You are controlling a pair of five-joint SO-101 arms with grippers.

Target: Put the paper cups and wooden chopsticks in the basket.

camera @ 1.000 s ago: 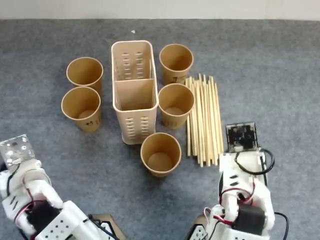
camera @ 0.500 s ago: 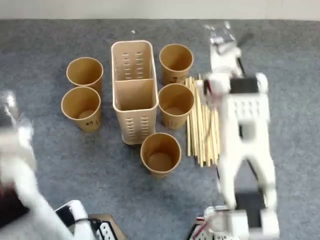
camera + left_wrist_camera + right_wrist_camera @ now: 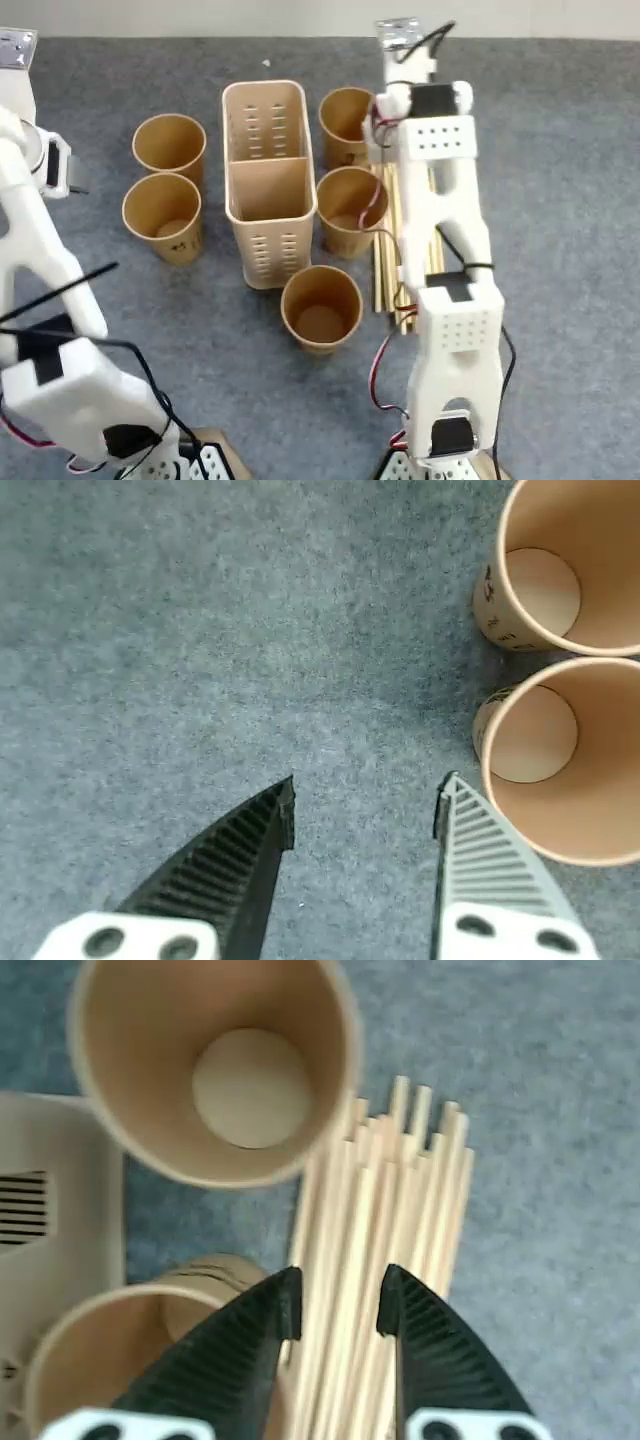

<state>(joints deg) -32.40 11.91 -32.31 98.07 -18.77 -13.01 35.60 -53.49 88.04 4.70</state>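
The near cup (image 3: 321, 305) stands upright and alone before the basket (image 3: 265, 180), in full sight. Beside it the right arm (image 3: 455, 300) lies out over the wooden chopsticks (image 3: 384, 262) and covers most of the bundle, so from above only a strip along its basket side shows. In the right wrist view the right gripper (image 3: 338, 1290) hangs over the sticks with its jaws a little apart and clasping nothing. Whether its tips touch the wood cannot be told. One black finger cuts off the middle right cup (image 3: 120, 1350). The far right cup (image 3: 215, 1070) sits just beside the sticks' uneven far ends.

The left arm (image 3: 40, 250) runs up the left edge of the high view, partly out of frame. The left gripper (image 3: 365, 800) is spread wide and empty over the bare grey surface (image 3: 200, 630). The lower left cup (image 3: 162, 215) and upper left cup (image 3: 170, 145) stand close together near the basket, and both are clipped by the edge of the left wrist view.

All five cups and the sticks lie outside the basket. Open surface stretches left of the left cups and right of the chopsticks.
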